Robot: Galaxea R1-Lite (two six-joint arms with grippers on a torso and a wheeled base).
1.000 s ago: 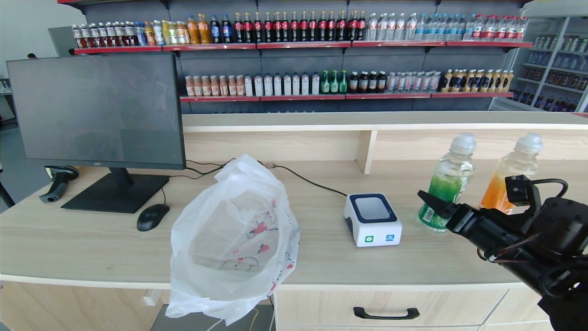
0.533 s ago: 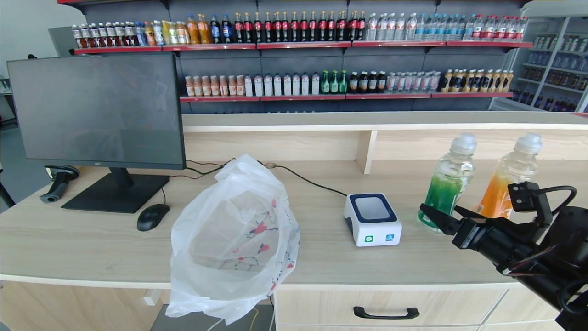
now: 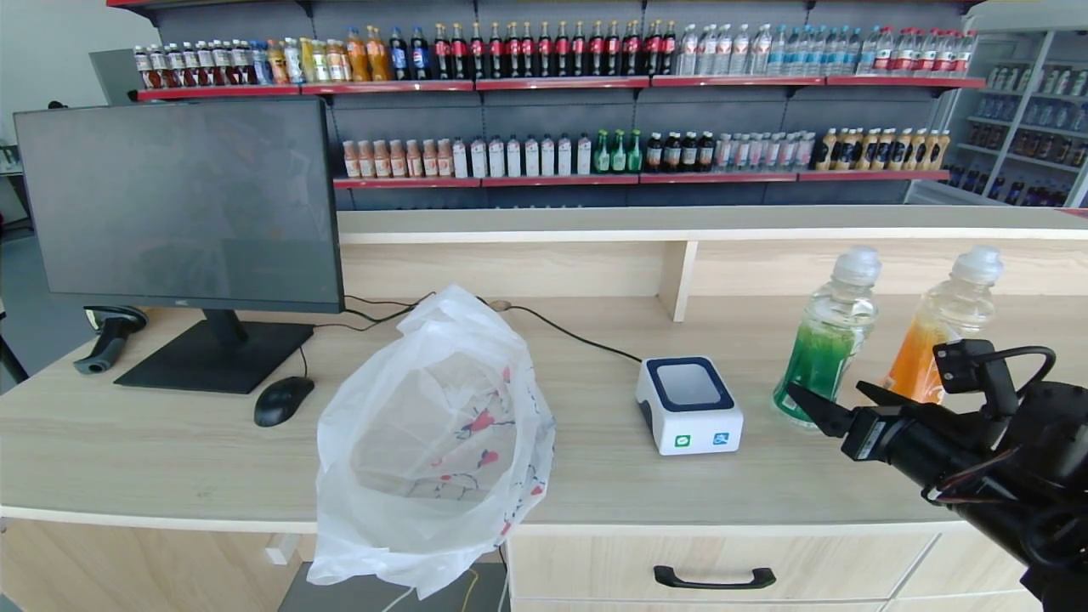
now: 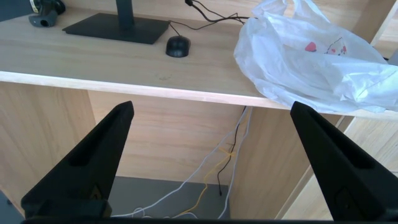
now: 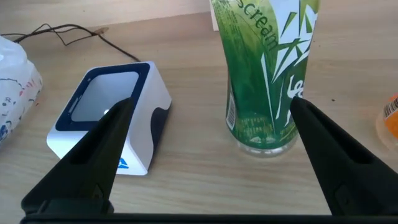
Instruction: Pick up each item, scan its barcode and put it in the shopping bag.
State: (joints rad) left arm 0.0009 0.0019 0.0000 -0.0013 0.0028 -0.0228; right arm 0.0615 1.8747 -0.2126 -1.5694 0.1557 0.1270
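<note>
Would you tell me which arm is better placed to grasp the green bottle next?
Right: the right gripper is open and pointed at the green bottle close ahead, whereas the left gripper is near the counter edge, by the shopping bag.

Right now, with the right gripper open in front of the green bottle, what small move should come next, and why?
Probably ease the right gripper forward until its fingers straddle the clear plastic bottle of green drink, then close. Its jaws stand open, level with the bottle's lower part but short of it, and the bottle stands upright and ungrasped on the wooden counter.
</note>
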